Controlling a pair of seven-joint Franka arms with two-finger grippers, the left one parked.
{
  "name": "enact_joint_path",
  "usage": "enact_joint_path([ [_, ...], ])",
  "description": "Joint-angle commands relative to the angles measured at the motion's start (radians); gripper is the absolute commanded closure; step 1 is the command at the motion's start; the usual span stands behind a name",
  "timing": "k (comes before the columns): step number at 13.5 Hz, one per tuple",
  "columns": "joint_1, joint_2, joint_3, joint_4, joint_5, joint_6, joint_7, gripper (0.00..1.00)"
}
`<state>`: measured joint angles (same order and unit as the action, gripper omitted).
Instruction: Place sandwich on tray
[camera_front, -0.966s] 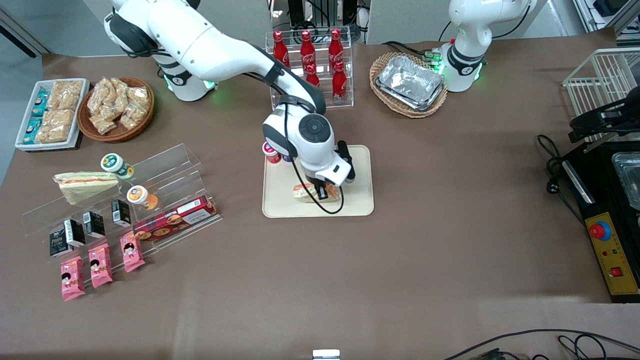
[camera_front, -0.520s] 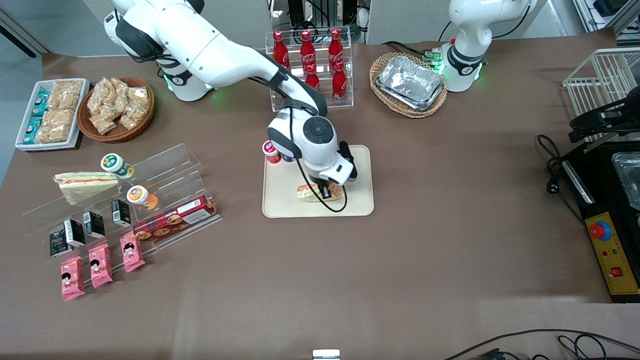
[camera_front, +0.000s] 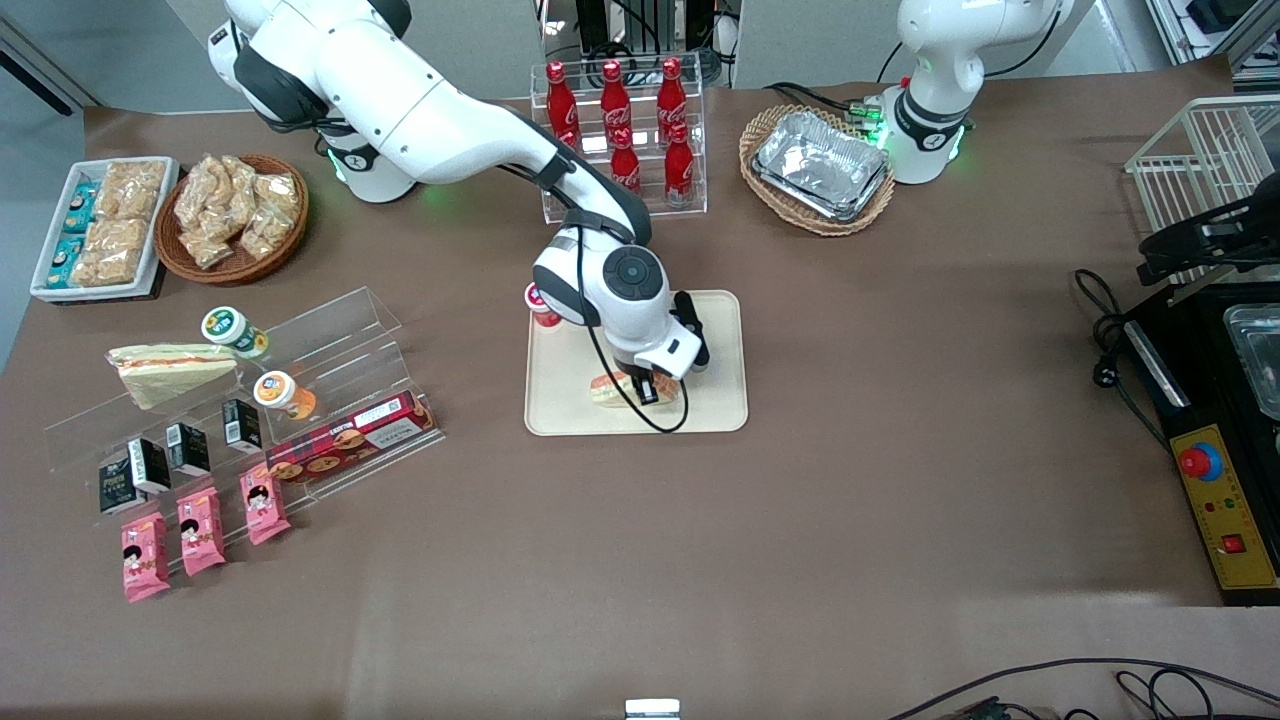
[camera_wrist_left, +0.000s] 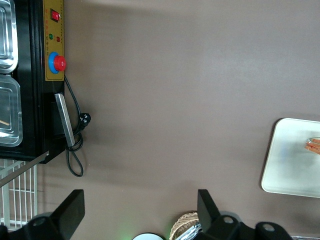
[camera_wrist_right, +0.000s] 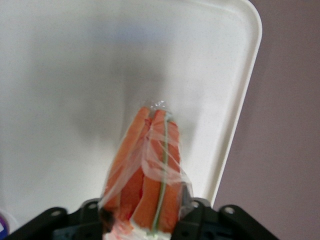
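The sandwich (camera_front: 622, 389), a small wedge in clear wrap with orange-red filling, is over the cream-beige tray (camera_front: 560, 400), low on or just above its surface. My right gripper (camera_front: 645, 388) is opening around it from above. In the right wrist view the sandwich (camera_wrist_right: 150, 170) sticks out between my fingers (camera_wrist_right: 200, 212), with the tray (camera_wrist_right: 75, 75) under it and the tray's rim close beside it. The gripper (camera_wrist_right: 145, 217) is letting go of its wide end. The tray (camera_wrist_left: 290, 160) and the sandwich's tip (camera_wrist_left: 314, 145) also show in the left wrist view.
A small red-lidded cup (camera_front: 542, 303) stands at the tray's corner. A rack of red bottles (camera_front: 622, 130) and a basket of foil trays (camera_front: 820, 165) stand farther from the camera. An acrylic shelf (camera_front: 330, 340) holds another sandwich (camera_front: 170, 370), cups and snack packs toward the working arm's end.
My gripper has shifted a little over the tray with the sandwich in it and sunk slightly toward the tray. Nothing else has moved.
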<state>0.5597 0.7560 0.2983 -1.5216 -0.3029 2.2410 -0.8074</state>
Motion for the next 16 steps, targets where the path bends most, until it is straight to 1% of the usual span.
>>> enact_joint_path([
  [1, -0.039, -0.018, 0.008, 0.014, 0.019, 0.0, 0.004, 0.0],
  [6, -0.127, -0.145, 0.008, 0.014, 0.178, -0.093, 0.005, 0.0],
  [9, -0.208, -0.223, 0.008, 0.014, 0.257, -0.177, 0.039, 0.0],
  [10, -0.239, -0.253, 0.007, 0.014, 0.266, -0.219, 0.1, 0.0],
  [13, -0.314, -0.355, 0.004, 0.014, 0.266, -0.357, 0.343, 0.0],
  [14, -0.348, -0.391, 0.004, 0.014, 0.265, -0.409, 0.406, 0.0],
  [16, -0.404, -0.453, 0.002, 0.014, 0.255, -0.451, 0.482, 0.0],
])
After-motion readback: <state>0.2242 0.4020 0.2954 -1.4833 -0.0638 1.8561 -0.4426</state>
